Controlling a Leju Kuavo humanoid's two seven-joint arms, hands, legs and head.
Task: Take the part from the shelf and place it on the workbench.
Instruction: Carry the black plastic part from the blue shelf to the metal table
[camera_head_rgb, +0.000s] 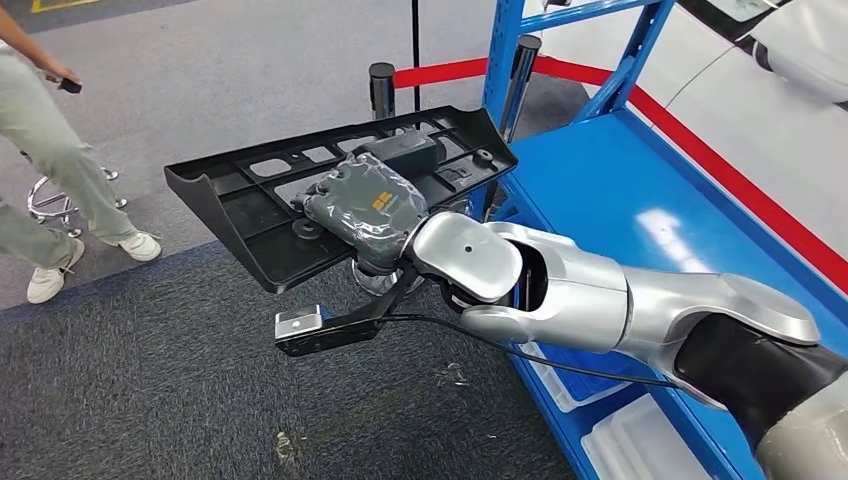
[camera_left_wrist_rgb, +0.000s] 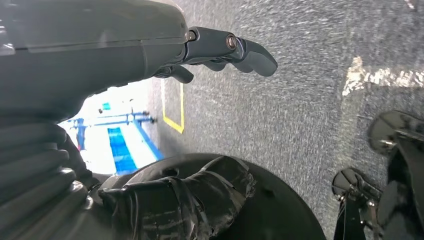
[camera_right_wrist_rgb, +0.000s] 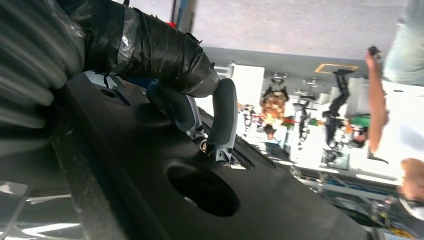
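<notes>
- The part, a flat black plastic panel with ribs and cut-outs, is up in the air over the grey carpet, clear of the blue shelf; it is tilted, and its long axis runs from the robot's near left out toward the shelf's upright.
- The right hand, under a grey wrapped cover, grasps the part near its middle from above; in the right wrist view its fingers lie curled against the black surface beside a round hole.
- The right arm carries it alone. The left hand hangs over the floor, fingers open and holding nothing.
- The worktop can't be made out, so I cannot tell which way the part must go.
- A small yellow label sits on the hand cover; its writing is too small to read.
- A person stands well apart.
</notes>
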